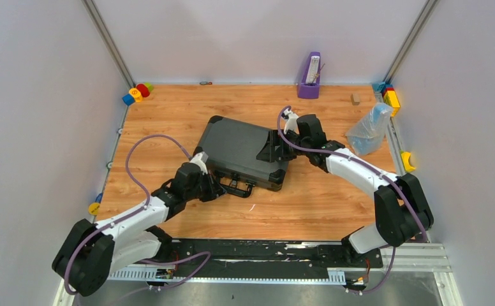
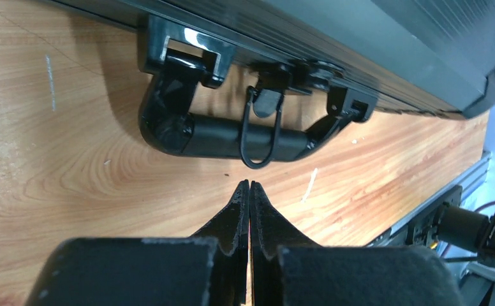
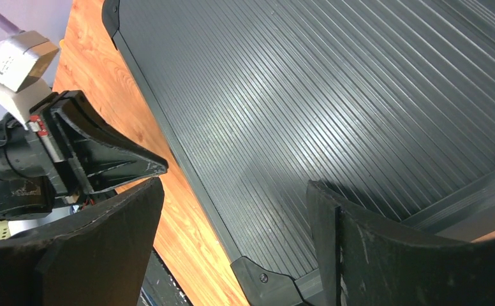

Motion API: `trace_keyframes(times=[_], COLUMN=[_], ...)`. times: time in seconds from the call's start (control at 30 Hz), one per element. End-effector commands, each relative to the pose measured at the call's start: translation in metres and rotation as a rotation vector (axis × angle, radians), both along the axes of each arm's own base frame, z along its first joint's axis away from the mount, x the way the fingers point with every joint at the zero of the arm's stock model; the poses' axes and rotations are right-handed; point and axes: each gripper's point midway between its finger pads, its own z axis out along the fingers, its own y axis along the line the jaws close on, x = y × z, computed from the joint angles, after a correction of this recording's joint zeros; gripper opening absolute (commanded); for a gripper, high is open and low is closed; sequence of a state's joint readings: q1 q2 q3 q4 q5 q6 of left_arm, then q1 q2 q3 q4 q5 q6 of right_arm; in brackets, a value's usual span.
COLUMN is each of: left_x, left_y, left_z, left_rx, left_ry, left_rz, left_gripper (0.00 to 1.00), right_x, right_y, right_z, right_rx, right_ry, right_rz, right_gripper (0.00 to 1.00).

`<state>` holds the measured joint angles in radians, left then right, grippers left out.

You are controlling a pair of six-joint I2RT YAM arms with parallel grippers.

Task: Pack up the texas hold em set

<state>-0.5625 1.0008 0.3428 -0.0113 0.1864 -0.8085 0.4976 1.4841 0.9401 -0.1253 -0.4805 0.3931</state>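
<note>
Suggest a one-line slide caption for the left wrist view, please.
Shut left gripper, holding nothing, points at the black handle of the closed briefcase lying on the wooden table.

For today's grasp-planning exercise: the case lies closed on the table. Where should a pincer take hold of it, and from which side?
Probably the black handle, on its straight bar beside the wire loop, coming from the briefcase's near edge where it juts out. The ribbed lid is too broad to pinch. The left pincer points there, shut.
</note>
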Motion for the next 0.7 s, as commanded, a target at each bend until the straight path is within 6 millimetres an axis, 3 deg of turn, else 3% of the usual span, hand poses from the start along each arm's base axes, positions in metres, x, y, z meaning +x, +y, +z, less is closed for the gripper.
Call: trace_keyframes(times=[0.0, 0.17, 0.43, 0.67], left_x=[0.021, 0.019, 0.018, 0.027], left_y=[-0.005, -0.001, -0.018, -0.026], left_z=[0.005, -0.008, -0.018, 0.001], left_rx=[-0.042, -0.006, -0.077, -0.126], left_ry=[-0.052, -0.024, 0.004, -0.037], left_rz=[0.073, 0.079, 0.031, 0.039], left_gripper=[0.00, 0.00, 0.00, 0.00], right_x=[-0.032, -0.031, -0.026, -0.028], right_y=[-0.013, -0.010, -0.004, -0.003], right_z=[-0.048, -0.048, -0.037, -0.029], right_rx=[-0.108, -0.095, -0.087, -0.083], right_ry=[0.201, 0.202, 0.152, 0.126], right_rz=[-0.016, -0.019, -0.017, -0.013], right_gripper=[0.84, 0.84, 0.83, 0.83])
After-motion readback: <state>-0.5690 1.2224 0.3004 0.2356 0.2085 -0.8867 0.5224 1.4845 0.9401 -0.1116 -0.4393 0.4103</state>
